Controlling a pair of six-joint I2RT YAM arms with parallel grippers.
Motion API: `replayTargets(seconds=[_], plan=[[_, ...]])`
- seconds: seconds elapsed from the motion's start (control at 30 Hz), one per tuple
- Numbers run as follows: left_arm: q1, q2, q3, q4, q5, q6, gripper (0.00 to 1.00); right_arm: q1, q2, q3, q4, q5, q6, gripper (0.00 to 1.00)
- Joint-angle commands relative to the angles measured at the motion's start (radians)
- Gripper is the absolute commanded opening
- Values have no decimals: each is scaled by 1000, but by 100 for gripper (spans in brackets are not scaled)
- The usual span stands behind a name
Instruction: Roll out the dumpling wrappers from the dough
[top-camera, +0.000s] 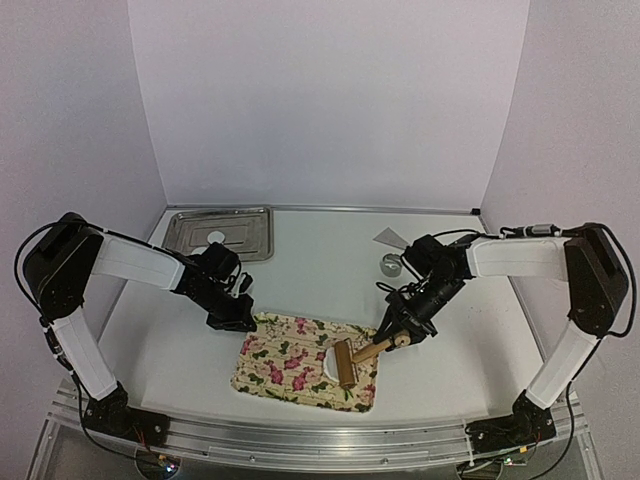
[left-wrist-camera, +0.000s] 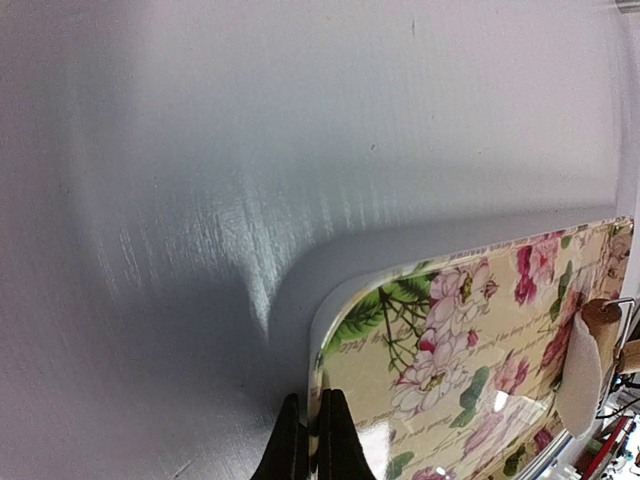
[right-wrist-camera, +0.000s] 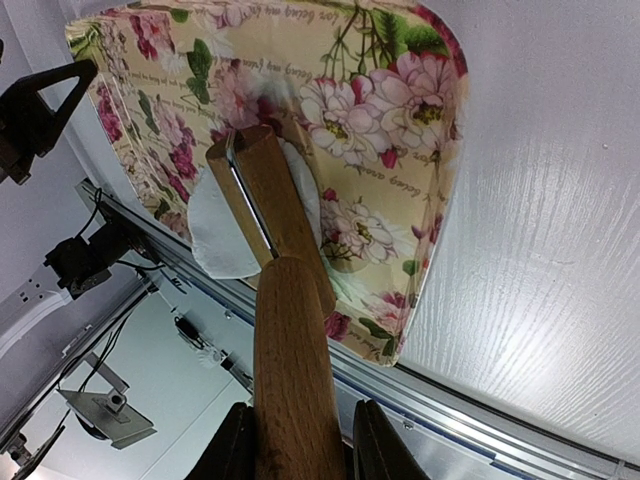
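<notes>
A flat white piece of dough (top-camera: 326, 366) lies on a floral board (top-camera: 290, 350). A wooden roller (top-camera: 346, 362) rests on the dough. My right gripper (top-camera: 398, 334) is shut on the roller's handle (right-wrist-camera: 290, 370). In the right wrist view the roller head (right-wrist-camera: 262, 195) covers the middle of the dough (right-wrist-camera: 218, 232). My left gripper (top-camera: 236, 320) is shut on the board's far left edge (left-wrist-camera: 318, 400), one finger on each side of the rim. One small white dumpling wrapper (top-camera: 215, 237) lies in the metal tray (top-camera: 250, 225).
A metal ring cutter (top-camera: 391, 265) stands on the table behind the right gripper. A grey flat scraper (top-camera: 389, 238) lies beyond it. The metal tray sits at the back left. The table's front rail (top-camera: 320, 432) runs just below the board.
</notes>
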Motion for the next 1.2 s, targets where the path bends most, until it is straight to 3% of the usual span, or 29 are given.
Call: replayTargets(seconds=[0.0,1.17], plan=[[28,-27,-13,-29,-56,5,0,-28,90,-110,-258,552,80,0],[35,-40,-25,-25,-57,4,0,-48,70,-140,-258,570,80,0]])
